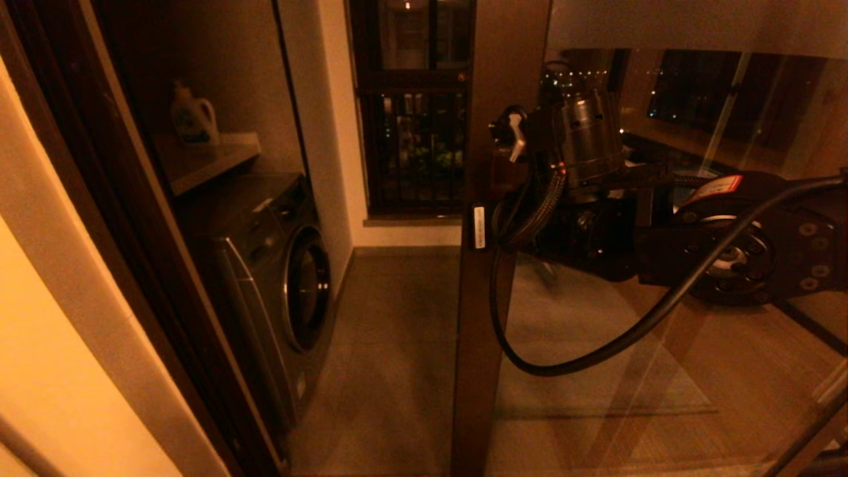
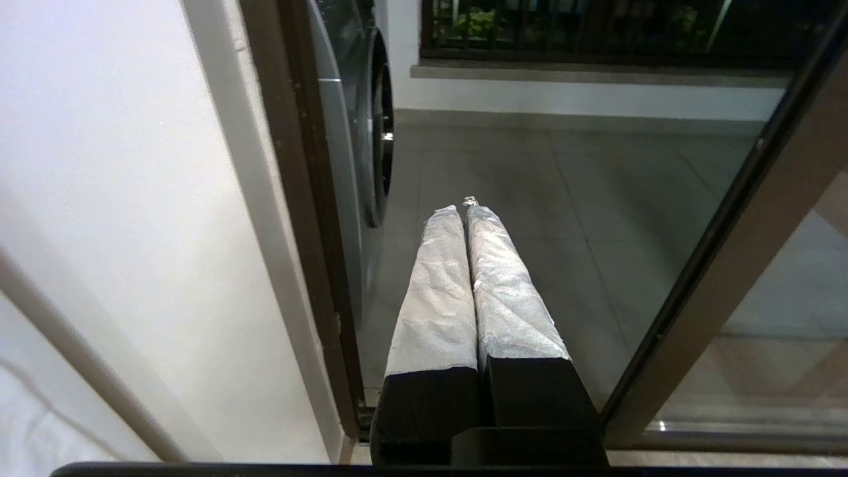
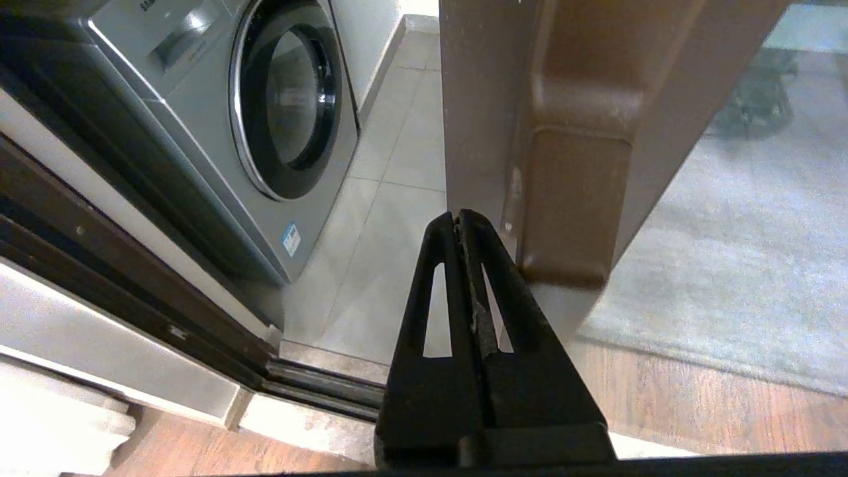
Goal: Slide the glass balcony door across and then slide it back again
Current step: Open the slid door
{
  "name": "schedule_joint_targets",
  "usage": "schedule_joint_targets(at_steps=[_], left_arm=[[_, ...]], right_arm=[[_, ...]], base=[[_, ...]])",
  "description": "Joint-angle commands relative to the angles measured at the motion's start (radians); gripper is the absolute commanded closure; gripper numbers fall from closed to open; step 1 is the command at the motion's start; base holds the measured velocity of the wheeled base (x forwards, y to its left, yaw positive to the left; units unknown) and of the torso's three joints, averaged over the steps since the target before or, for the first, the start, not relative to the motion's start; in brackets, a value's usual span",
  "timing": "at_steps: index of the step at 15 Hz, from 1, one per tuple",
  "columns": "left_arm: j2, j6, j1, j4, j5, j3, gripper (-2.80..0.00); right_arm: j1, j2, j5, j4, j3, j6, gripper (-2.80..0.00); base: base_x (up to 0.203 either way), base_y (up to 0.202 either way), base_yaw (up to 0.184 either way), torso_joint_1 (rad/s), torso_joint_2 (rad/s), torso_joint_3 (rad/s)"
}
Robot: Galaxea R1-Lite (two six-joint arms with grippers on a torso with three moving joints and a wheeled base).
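The glass balcony door (image 1: pixel 477 278) stands half open, the right gripper (image 3: pixel 458 218), fingers closed on nothing, beside its handle (image 3: pixel 573 199); sliding remains.

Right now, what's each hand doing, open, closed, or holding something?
Left hand: closed, holding nothing, over the doorway floor.
Right hand: closed, empty, beside the door handle.

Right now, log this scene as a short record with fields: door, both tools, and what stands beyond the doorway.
door: tall clear glass balcony door in dark brown wooden frame, partly slid, doorway open on its left
handle: brown wooden bar handle on the frame
right tool: shut, empty, beside the frame's edge near the handle
left tool: shut, empty, low in the open doorway
beyond: grey front-loading washing machine; white detergent bottle on the shelf above
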Motion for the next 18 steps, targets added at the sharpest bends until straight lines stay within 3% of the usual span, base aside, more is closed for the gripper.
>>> schedule_joint_targets(at_steps=[1,18], left_arm=[[0.002,-0.001,0.0,0.0,0.001,0.0,0.0],[0.002,-0.001,0.0,0.0,0.001,-0.001,0.0]], right_arm=[[-0.035,-0.004,-0.008,0.001,0.004,0.001,0.0],[-0.099,-0.206,-0.008,-0.004,0.219,0.002,0.0]], base=[[0.0,0.0,0.0,0.0,0.0,0.0],[0.0,0.0,0.0,0.0,0.0,0.0]])
